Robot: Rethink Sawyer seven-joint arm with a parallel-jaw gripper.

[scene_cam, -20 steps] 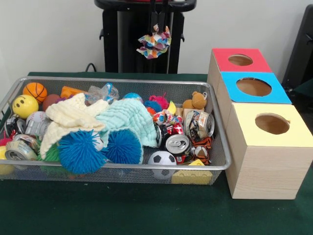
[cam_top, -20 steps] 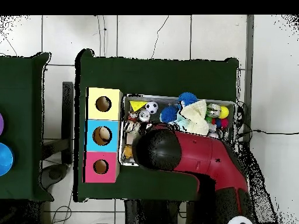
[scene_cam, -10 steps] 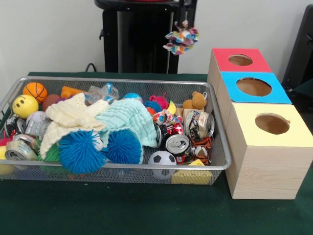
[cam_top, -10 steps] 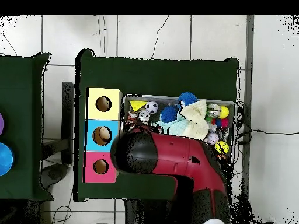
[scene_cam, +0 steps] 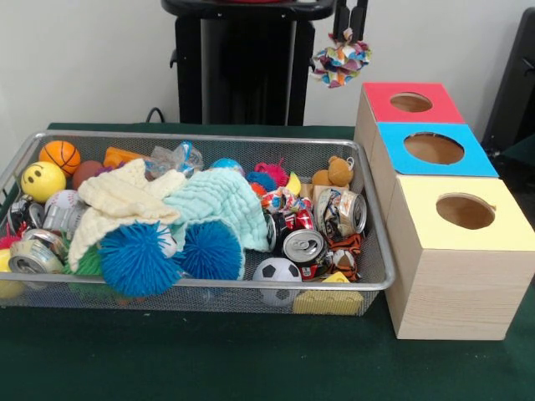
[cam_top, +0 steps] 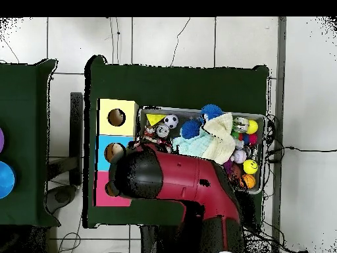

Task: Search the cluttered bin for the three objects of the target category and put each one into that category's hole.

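Observation:
My gripper (scene_cam: 349,32) hangs at the top of the front view, shut on a small multicoloured cloth scrap (scene_cam: 340,61). The scrap dangles just left of the red-topped box (scene_cam: 380,98), above the table and beyond the bin's far right corner. Beside the red box stand the blue-topped box (scene_cam: 397,156) and the yellow-topped box (scene_cam: 418,219), each with a round hole. In the overhead view the red arm (cam_top: 141,174) covers the red box and hides the gripper. A cream cloth (scene_cam: 121,200) and a mint cloth (scene_cam: 219,200) lie in the wire bin (scene_cam: 209,138).
The bin also holds blue spiky balls (scene_cam: 138,259), crushed cans (scene_cam: 303,246), a soccer ball (scene_cam: 277,271), a teddy bear (scene_cam: 337,172), a basketball (scene_cam: 60,155) and a yellow smiley ball (scene_cam: 43,180). Overhead, the yellow box (cam_top: 105,109) and bin edge (cam_top: 264,132) show.
The gripper has carried the cloth scrap to the right in the front view, from above the bin's back to beside the red box. Overhead, the arm swung left over that box.

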